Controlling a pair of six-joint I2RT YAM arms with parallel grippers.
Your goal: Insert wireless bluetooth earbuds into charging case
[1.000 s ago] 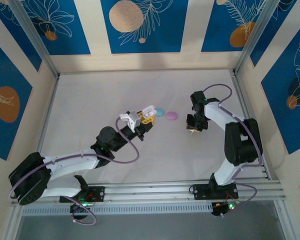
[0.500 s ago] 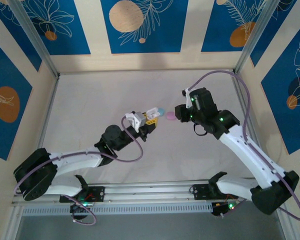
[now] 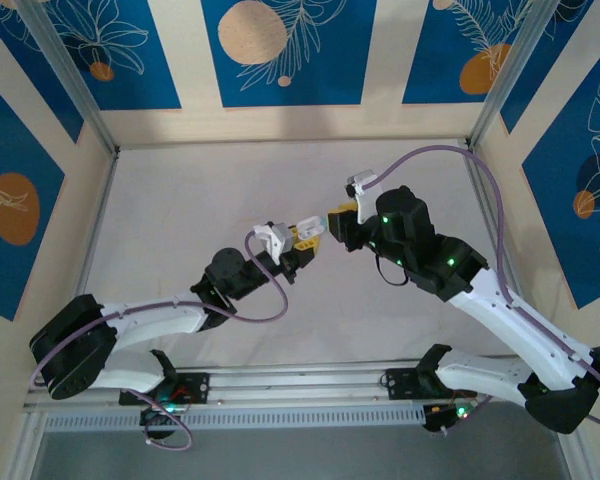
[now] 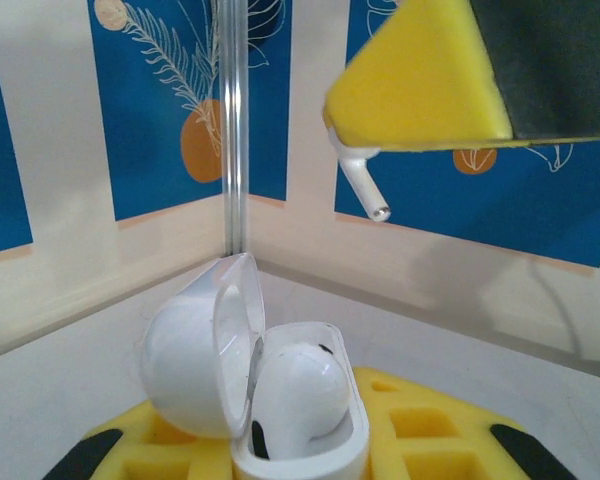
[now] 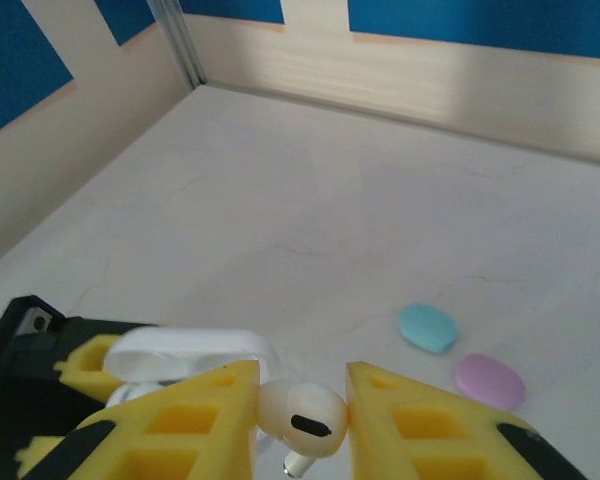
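The white charging case (image 4: 305, 420) stands upright with its lid (image 4: 195, 345) swung open to the left. My left gripper (image 4: 300, 445) is shut on it, and one white earbud (image 4: 300, 385) sits in its well. In the top view that gripper (image 3: 305, 232) is held above mid-table. My right gripper (image 5: 300, 425) is shut on a second white earbud (image 5: 302, 415), stem down, between its yellow fingers (image 5: 195, 420). It hangs just above and to the right of the open case (image 5: 185, 352). The stem (image 4: 365, 190) shows under the right finger (image 4: 420, 80). The two grippers nearly meet (image 3: 337, 218).
A pale blue oval case (image 5: 427, 327) and a pink oval case (image 5: 490, 381) lie on the table just beyond the right gripper. Low walls (image 3: 280, 125) and metal posts (image 3: 65, 85) bound the white floor (image 3: 200, 190). Open floor lies to the left and back.
The right arm has swung left, back and up from the right side, carrying its earbud up to the left gripper's open case. The left gripper has shifted only slightly.
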